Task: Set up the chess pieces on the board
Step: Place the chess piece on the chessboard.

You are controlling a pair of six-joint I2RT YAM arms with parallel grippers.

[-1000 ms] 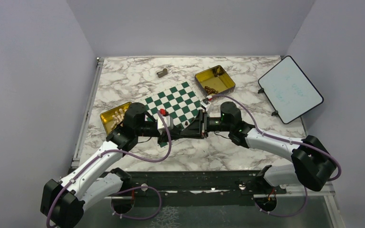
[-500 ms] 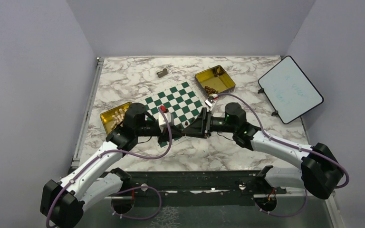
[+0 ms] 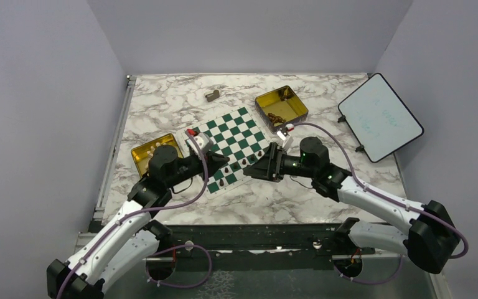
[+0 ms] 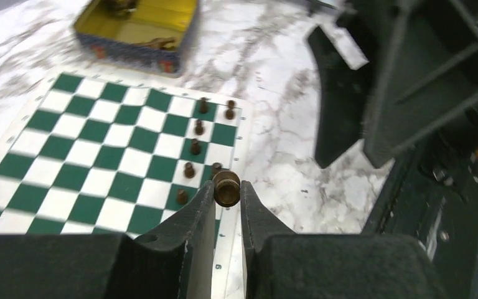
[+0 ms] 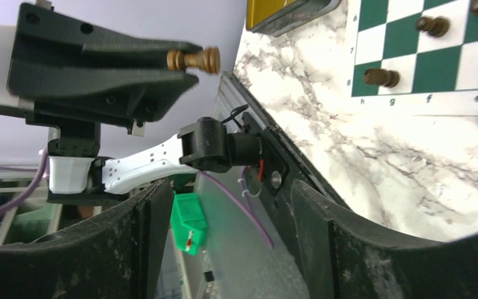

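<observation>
**Entry: placing step, in hand.**
- One dark brown piece (image 4: 226, 188) is being pinched in a narrow grip at the fingertips of the left gripper (image 4: 227, 198). It is being carried high above the near edge of the board (image 4: 99, 156).
- The right gripper (image 5: 230, 193) is being held wide with nothing between its jaws, just beside the board's near right corner.
- Several chess pieces (image 4: 195, 147) are being kept upright in two short rows along that near edge. The other squares are being left bare.
- Step, as judged: the held piece is being brought to a free square in those rows.
- Next move, as judged: a straight lowering onto one square is being called for, clear of the standing neighbours, before the pinch is eased.
- Dark pieces are being stored in the gold tin (image 3: 281, 104) at far right. A second tin (image 3: 144, 154) is being kept at left.
- Surface: a marbled white-grey table (image 3: 162, 106), on which a grey-tan block (image 3: 211, 95) and a white panel (image 3: 379, 115) are also being kept.
- Room: the table is being enclosed by plain pale walls (image 3: 243, 31).
</observation>
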